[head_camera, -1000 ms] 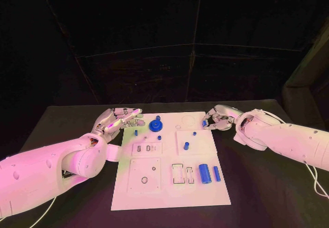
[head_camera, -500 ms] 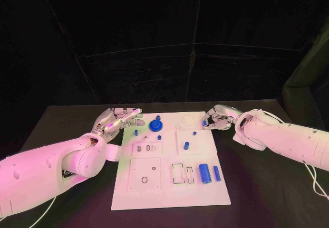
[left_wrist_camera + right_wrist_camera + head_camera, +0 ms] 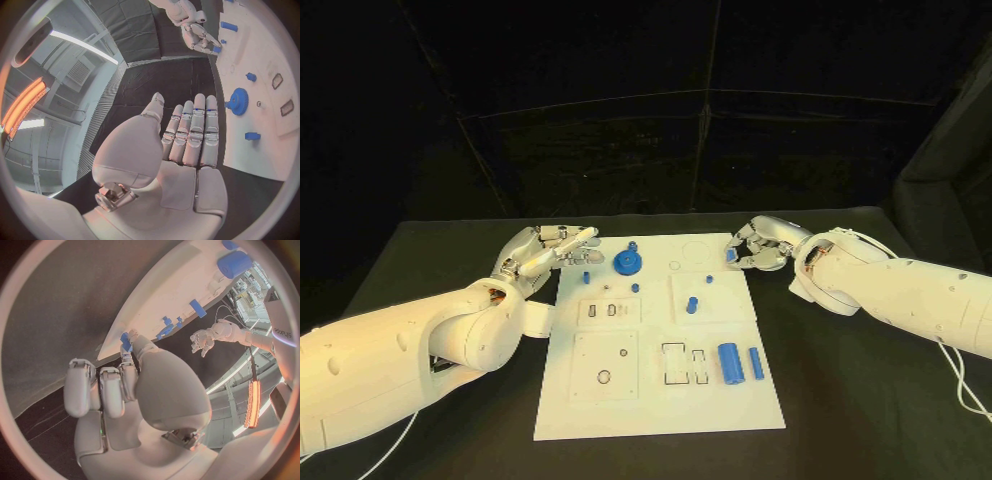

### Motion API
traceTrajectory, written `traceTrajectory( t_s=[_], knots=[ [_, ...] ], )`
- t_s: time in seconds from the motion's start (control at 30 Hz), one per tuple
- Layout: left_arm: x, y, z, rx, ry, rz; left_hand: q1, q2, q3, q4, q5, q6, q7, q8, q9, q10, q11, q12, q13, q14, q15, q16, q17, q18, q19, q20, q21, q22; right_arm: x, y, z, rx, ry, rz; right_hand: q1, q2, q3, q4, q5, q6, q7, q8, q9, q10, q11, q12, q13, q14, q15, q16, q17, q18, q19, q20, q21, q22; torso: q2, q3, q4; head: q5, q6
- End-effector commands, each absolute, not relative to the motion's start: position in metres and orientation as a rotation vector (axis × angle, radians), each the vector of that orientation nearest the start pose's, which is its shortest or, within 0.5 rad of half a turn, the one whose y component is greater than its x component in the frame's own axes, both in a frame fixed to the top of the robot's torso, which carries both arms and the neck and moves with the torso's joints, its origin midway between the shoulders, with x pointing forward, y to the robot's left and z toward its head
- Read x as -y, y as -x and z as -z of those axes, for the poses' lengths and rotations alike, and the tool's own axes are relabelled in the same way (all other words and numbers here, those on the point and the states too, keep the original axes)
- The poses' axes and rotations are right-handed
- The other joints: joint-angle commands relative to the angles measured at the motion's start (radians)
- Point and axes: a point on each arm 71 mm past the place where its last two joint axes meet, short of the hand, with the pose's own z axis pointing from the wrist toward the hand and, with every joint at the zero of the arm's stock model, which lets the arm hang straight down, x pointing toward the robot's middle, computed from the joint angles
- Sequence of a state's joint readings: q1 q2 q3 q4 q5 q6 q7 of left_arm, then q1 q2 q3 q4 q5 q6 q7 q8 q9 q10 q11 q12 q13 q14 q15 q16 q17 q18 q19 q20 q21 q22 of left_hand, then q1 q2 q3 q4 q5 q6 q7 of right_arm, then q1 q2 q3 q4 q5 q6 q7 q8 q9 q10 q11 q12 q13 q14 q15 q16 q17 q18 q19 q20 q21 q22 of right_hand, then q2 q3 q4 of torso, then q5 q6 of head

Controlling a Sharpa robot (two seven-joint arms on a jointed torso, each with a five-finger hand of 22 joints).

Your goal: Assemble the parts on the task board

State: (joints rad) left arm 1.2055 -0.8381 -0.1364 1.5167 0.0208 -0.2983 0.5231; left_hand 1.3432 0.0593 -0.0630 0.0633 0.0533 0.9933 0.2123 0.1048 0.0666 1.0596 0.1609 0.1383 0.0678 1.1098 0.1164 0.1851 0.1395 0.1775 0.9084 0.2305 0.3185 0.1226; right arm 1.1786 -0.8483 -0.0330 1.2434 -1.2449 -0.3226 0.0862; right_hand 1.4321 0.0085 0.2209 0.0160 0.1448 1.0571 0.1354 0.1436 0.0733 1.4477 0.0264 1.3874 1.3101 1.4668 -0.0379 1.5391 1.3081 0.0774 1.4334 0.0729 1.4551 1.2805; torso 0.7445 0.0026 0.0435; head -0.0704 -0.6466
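The white task board [image 3: 661,400] lies in the middle of the black table. On it a blue gear [image 3: 629,263] stands near the far end, with several small blue pegs [image 3: 635,288] around it. A blue cylinder [image 3: 728,363] and a blue bar [image 3: 756,364] lie at the near right. My left hand [image 3: 545,248] hovers at the board's far left corner, fingers straight and spread flat, holding nothing; its fingertips point toward the gear [image 3: 237,101]. My right hand [image 3: 762,248] sits at the board's far right edge and pinches a small blue part [image 3: 731,258], [image 3: 126,340] between thumb and finger.
Recessed slots and a plate with an oval hole [image 3: 604,378] mark the board's near half. Bare black table [image 3: 862,400] surrounds the board on both sides. A dark backdrop rises behind the table's far edge.
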Motion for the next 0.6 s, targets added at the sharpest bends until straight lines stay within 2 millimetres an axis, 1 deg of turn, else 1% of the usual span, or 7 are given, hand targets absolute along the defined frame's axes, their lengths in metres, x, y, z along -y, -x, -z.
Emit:
traceTrajectory(
  t_s=[0.03, 0.23, 0.33, 0.47, 0.53, 0.57, 0.6],
  knots=[
    [-0.210, -0.479, 0.201, -1.396, 1.073, 1.591, -0.003, 0.006, 0.000, -0.004, -0.003, 0.006, 0.002, -0.006, -0.001, 0.008, -0.001, -0.007, -0.001, 0.008, 0.001, -0.003, 0.001, 0.006, 0.003, -0.001, 0.001, -0.001, 0.288, -0.524, 0.199, -1.595, -0.084, -0.611, 0.004, 0.025, 0.010, -0.003, 0.005, 0.054, -0.031, 0.027, 0.023, 0.004, -0.004, 0.006, 0.080, 0.088, -0.007, 0.003, 0.188, -0.020, 0.005, -0.006, 0.003, 0.004, -0.001, 0.0000, 0.0005, 0.002, -0.001],
    [-0.211, -0.478, 0.201, -1.395, 1.075, 1.588, -0.004, 0.007, 0.000, -0.004, -0.003, 0.006, 0.002, -0.006, -0.001, 0.008, 0.000, -0.007, -0.001, 0.008, 0.001, -0.003, 0.002, 0.006, 0.003, -0.001, 0.001, -0.001, 0.274, -0.514, 0.192, -1.565, -0.093, -0.642, -0.027, 0.012, 0.019, 0.000, 0.026, 0.029, -0.023, 0.011, 0.018, 0.003, 0.002, 0.002, 0.080, 0.088, -0.004, 0.003, 0.187, -0.022, 0.008, -0.008, 0.006, 0.010, -0.003, -0.0016, -0.0016, 0.001, -0.002],
    [-0.213, -0.478, 0.201, -1.393, 1.075, 1.585, -0.004, 0.007, 0.000, -0.005, -0.003, 0.006, 0.002, -0.006, -0.001, 0.008, 0.000, -0.008, -0.001, 0.008, 0.001, -0.004, 0.002, 0.006, 0.003, -0.001, 0.000, -0.001, 0.260, -0.504, 0.187, -1.557, -0.101, -0.655, -0.037, 0.010, 0.025, 0.001, 0.014, 0.028, -0.022, 0.007, 0.017, 0.004, 0.003, 0.002, 0.080, 0.088, -0.003, 0.003, 0.187, -0.022, 0.009, -0.006, 0.006, 0.011, -0.006, -0.0049, -0.0021, -0.001, -0.004],
    [-0.214, -0.479, 0.201, -1.389, 1.075, 1.582, -0.003, 0.007, 0.000, -0.005, -0.003, 0.006, 0.001, -0.007, -0.001, 0.008, -0.001, -0.008, -0.001, 0.008, 0.001, -0.004, 0.002, 0.006, 0.003, -0.001, 0.000, -0.001, 0.237, -0.492, 0.181, -1.559, -0.106, -0.674, -0.052, 0.006, 0.030, 0.004, -0.003, 0.031, -0.023, 0.006, 0.018, 0.004, 0.003, 0.001, 0.080, 0.087, -0.003, 0.002, 0.185, -0.022, 0.009, -0.005, 0.006, 0.011, -0.012, -0.0096, -0.0031, 0.006, -0.009],
    [-0.215, -0.479, 0.201, -1.388, 1.075, 1.579, -0.003, 0.007, 0.000, -0.005, -0.003, 0.006, 0.001, -0.007, -0.001, 0.008, -0.001, -0.008, -0.001, 0.008, 0.001, -0.004, 0.002, 0.006, 0.003, -0.001, 0.000, -0.001, 0.223, -0.487, 0.178, -1.565, -0.103, -0.685, -0.062, -0.002, 0.030, 0.005, 0.006, 0.031, -0.023, 0.005, 0.018, 0.003, 0.003, -0.001, 0.079, 0.086, -0.003, 0.000, 0.182, -0.022, 0.009, -0.005, 0.006, 0.010, -0.015, -0.0115, -0.0028, 0.012, -0.012],
    [-0.215, -0.480, 0.201, -1.387, 1.075, 1.578, -0.003, 0.007, 0.000, -0.006, -0.003, 0.006, 0.001, -0.007, -0.001, 0.009, -0.001, -0.008, -0.001, 0.008, 0.001, -0.004, 0.002, 0.006, 0.003, -0.001, 0.000, -0.001, 0.213, -0.484, 0.176, -1.570, -0.099, -0.692, -0.073, -0.011, 0.030, 0.008, 0.021, 0.032, -0.023, 0.003, 0.018, 0.002, 0.003, -0.003, 0.078, 0.086, -0.002, -0.001, 0.179, -0.022, 0.008, -0.005, 0.005, 0.009, -0.018, -0.0135, -0.0024, 0.016, -0.017],
    [-0.216, -0.480, 0.201, -1.386, 1.076, 1.576, -0.002, 0.007, 0.000, -0.006, -0.003, 0.006, 0.001, -0.007, -0.001, 0.009, -0.001, -0.008, -0.001, 0.008, 0.001, -0.004, 0.002, 0.006, 0.003, -0.001, 0.000, -0.001, 0.207, -0.482, 0.176, -1.574, -0.096, -0.696, -0.074, -0.012, 0.030, 0.008, 0.023, 0.032, -0.023, 0.003, 0.018, 0.002, 0.003, -0.004, 0.078, 0.086, -0.003, -0.001, 0.179, -0.022, 0.008, -0.005, 0.005, 0.009, -0.019, -0.0136, -0.0030, 0.019, -0.017]
  ],
)
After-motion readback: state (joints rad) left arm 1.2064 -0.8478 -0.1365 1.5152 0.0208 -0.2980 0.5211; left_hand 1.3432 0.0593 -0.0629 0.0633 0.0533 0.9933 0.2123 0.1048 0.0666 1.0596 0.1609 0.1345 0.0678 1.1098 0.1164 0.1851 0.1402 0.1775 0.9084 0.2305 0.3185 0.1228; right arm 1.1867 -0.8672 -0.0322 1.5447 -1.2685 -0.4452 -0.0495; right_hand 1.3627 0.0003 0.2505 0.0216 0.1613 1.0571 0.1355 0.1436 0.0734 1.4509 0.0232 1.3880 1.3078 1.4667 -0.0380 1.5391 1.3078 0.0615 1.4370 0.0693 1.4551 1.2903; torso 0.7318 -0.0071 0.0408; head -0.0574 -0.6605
